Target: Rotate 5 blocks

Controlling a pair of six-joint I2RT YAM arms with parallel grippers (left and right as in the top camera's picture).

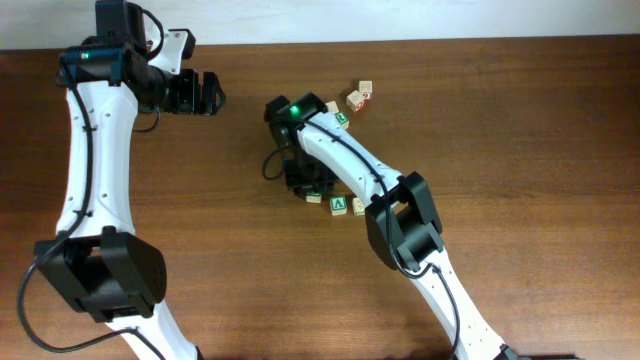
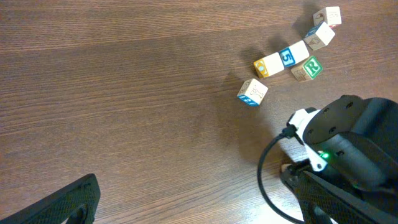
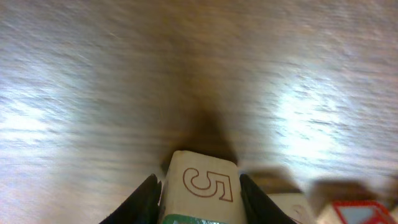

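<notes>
At a dark wooden table point(image 1: 520, 150), the right gripper point(image 3: 199, 185) clamps a pale-wood 5 cube point(image 3: 202, 177), its fingers point(image 3: 144, 200) pressed to either side. The right wrist view shows this hold best. The outlined numeral faces the lens and a strip of green runs along the cube's lower edge. The cube is sharp against a blurred tabletop. A red-marked cube point(image 3: 356, 213) sits at that view's lower right corner.

From overhead, the right gripper point(image 1: 303, 182) points down near the table's middle and the held cube partly shows at its fingertips. Two blocks point(image 1: 338, 205) lie just beside it along the forearm, the nearer one bearing a green letter. More lie past the arm toward the far edge, among them a green-faced block point(image 1: 342, 118) and the red-marked cube point(image 1: 358, 100).

The left gripper point(image 1: 212, 93) hangs over bare wood well to the left, jaws spread wide and holding nothing. The left wrist view shows both fingers, low at the left and right. That view looks across at the right arm's wrist housing point(image 2: 348, 137), whose green light is lit. Beyond the housing is a loose line of six cubes, including a green-R block point(image 2: 308, 68), a blue-5 block point(image 2: 287, 56) and a yellow-marked block point(image 2: 268, 65) touching it.
</notes>
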